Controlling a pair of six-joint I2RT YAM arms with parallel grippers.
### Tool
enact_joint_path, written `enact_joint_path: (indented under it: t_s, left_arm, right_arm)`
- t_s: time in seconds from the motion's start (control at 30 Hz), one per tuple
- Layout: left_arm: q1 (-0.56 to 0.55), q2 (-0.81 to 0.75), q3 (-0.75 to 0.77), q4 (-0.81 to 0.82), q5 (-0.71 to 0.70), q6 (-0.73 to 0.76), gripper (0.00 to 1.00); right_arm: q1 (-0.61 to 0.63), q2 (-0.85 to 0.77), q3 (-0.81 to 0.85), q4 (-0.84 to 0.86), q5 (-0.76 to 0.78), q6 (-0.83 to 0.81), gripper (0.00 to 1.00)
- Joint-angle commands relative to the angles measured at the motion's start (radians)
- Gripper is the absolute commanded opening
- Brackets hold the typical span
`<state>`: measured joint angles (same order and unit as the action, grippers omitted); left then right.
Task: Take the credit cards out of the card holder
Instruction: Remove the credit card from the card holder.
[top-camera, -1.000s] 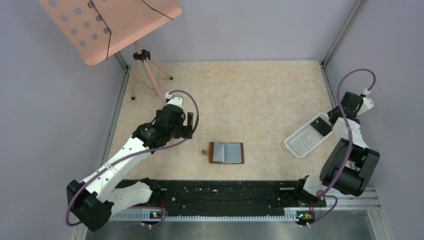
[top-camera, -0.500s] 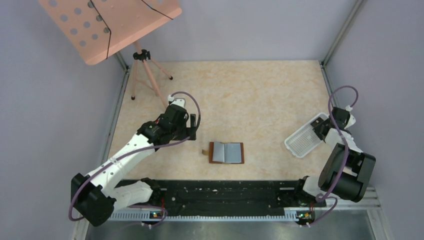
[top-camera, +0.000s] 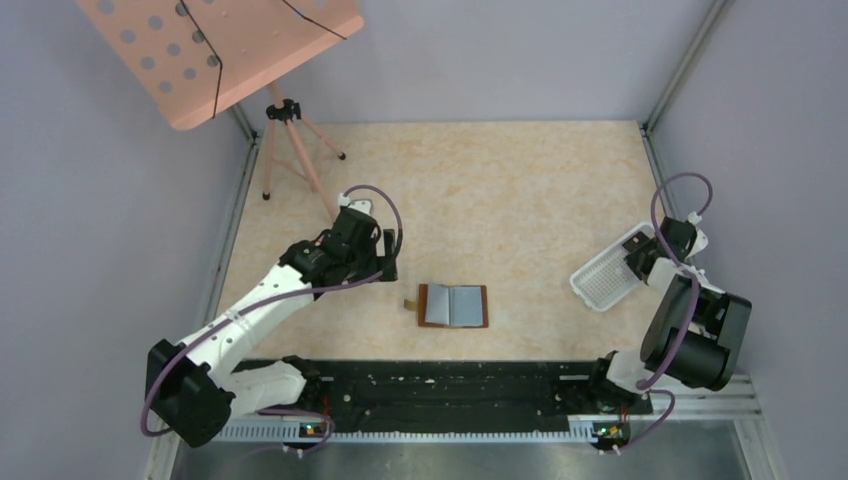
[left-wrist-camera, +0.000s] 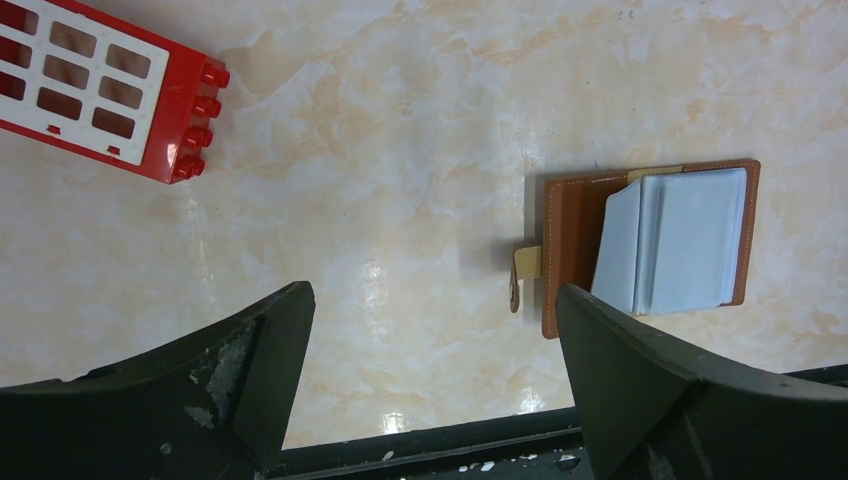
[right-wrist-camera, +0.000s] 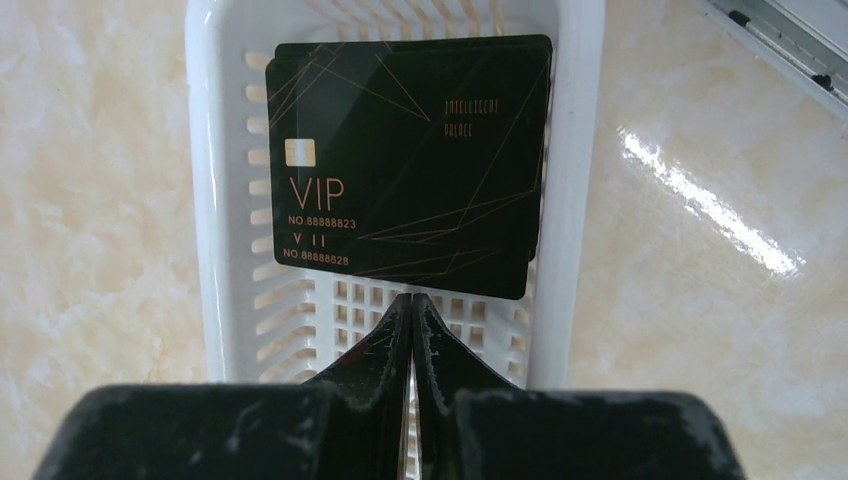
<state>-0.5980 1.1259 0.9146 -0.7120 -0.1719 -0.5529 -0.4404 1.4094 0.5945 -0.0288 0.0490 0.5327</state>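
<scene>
The card holder (top-camera: 453, 305) lies open on the table, brown outside and blue-grey inside, with its small tab (left-wrist-camera: 522, 272) pointing left. In the left wrist view the holder (left-wrist-camera: 650, 245) is right of the jaws. My left gripper (top-camera: 386, 255) is open and empty, up and left of the holder, and its jaws (left-wrist-camera: 432, 305) frame bare table. Black VIP credit cards (right-wrist-camera: 410, 160) lie stacked in the white perforated tray (right-wrist-camera: 225, 150). My right gripper (right-wrist-camera: 411, 300) is shut with nothing between its fingers, its tips just short of the cards' near edge.
A red keypad-like block (left-wrist-camera: 100, 85) lies on the table left of the holder. The white tray (top-camera: 600, 285) sits at the right edge by the wall. A pink music stand (top-camera: 215, 50) on a tripod (top-camera: 290, 150) stands at the back left. A black rail (top-camera: 440, 385) runs along the near edge.
The right arm has moved down and toward the near left, its gripper staying over the tray. The left gripper has shifted slightly right and nearer. The holder has not moved.
</scene>
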Motion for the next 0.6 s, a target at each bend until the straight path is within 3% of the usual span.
enact_joint_path:
  t_s: [0.0,0.57]
  left_arm:
    - [0.002,0.016,0.012,0.019,-0.001,-0.011,0.96]
    - [0.003,0.048,0.01,0.029,-0.007,0.004,0.96]
  right_arm:
    - [0.007,0.017,0.011,0.067,0.028,-0.019,0.02]
    - [0.008,0.05,0.041,0.101,0.066,-0.039,0.02]
